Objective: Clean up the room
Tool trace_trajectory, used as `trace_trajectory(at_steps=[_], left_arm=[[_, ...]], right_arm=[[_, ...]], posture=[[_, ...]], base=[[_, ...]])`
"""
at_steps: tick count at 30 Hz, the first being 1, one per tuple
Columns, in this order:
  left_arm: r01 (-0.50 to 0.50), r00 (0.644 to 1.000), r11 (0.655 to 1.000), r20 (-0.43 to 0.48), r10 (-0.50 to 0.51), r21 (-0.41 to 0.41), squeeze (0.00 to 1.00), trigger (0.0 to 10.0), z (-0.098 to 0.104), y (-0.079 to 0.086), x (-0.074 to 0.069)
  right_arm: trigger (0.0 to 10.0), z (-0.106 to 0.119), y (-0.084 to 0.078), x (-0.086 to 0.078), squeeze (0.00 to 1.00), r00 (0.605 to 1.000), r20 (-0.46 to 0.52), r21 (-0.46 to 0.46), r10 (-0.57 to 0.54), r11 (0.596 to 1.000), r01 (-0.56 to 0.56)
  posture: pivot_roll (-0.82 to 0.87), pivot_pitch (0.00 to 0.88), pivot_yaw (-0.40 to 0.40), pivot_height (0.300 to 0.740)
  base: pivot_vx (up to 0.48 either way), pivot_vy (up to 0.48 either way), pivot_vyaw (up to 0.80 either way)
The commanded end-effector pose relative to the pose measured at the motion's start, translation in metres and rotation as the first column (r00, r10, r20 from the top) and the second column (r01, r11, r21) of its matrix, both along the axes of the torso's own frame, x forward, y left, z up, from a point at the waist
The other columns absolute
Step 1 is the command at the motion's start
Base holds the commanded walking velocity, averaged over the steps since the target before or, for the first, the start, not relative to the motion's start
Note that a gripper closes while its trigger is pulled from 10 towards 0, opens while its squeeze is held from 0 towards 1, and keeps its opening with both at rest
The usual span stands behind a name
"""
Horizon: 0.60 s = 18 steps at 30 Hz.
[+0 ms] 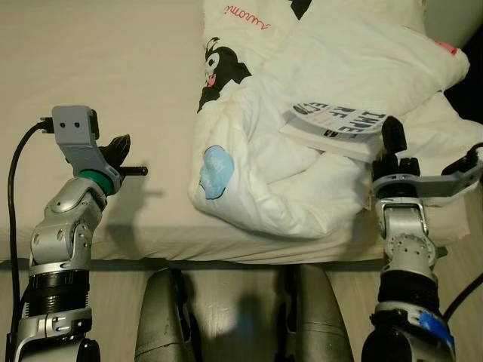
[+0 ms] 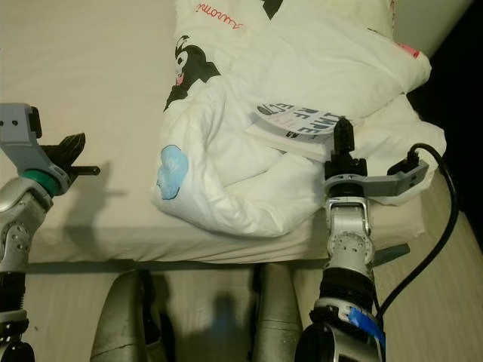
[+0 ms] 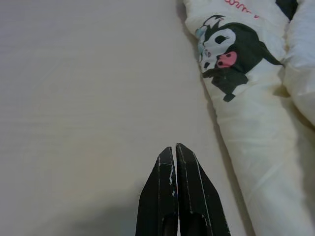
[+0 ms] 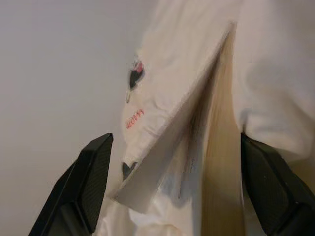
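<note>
A crumpled white duvet (image 1: 287, 113) printed with a black cartoon figure (image 3: 229, 54) lies on the right half of a bed with a beige sheet (image 1: 98, 83). A white book with black lettering (image 1: 336, 124) rests on the duvet's folds. My right gripper (image 4: 179, 182) is open, its fingers (image 4: 88, 182) standing either side of the book's near edge (image 4: 197, 142). My left gripper (image 3: 174, 152) is shut and hovers over the bare sheet, left of the duvet, holding nothing.
The bed's front edge (image 1: 226, 253) runs just ahead of my legs (image 1: 162, 317), with pale wooden floor (image 1: 234, 317) below. A dark gap (image 2: 460, 98) lies to the right of the bed. A black cable (image 1: 15, 173) hangs from my left arm.
</note>
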<state>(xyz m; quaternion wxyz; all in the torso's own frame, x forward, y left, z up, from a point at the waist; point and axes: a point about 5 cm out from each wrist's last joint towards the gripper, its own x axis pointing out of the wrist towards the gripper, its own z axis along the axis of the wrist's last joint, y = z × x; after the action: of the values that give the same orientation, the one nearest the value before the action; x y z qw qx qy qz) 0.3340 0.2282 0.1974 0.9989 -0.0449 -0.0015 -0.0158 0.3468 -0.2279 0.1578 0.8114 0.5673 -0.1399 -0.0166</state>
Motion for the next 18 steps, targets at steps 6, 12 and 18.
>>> trace_trajectory(at_steps=[6,12,18], left_arm=[[0.002,1.000,1.000,-0.021,-0.002,-0.004,0.00,10.0,-0.004,-0.001,-0.003],[0.001,1.000,1.000,-0.027,-0.001,-0.007,0.00,10.0,-0.005,0.000,-0.003],[0.005,0.999,1.000,-0.032,-0.005,-0.011,0.00,10.0,-0.007,-0.002,-0.003]], right_arm=[[10.0,-0.008,0.019,0.009,0.00,0.995,-0.051,0.008,0.091,0.996,-0.091],[10.0,0.000,0.046,0.013,0.00,0.981,-0.008,-0.032,0.192,0.981,-0.192],[10.0,0.015,0.065,0.009,0.00,0.969,0.055,-0.123,0.242,0.964,-0.234]], posture=[[-0.02,0.208,0.057,0.585],[-0.03,0.209,0.053,0.585],[-0.03,0.210,0.054,0.585]], base=[[0.000,0.000,0.00],[0.000,0.000,0.00],[0.000,0.000,0.00]])
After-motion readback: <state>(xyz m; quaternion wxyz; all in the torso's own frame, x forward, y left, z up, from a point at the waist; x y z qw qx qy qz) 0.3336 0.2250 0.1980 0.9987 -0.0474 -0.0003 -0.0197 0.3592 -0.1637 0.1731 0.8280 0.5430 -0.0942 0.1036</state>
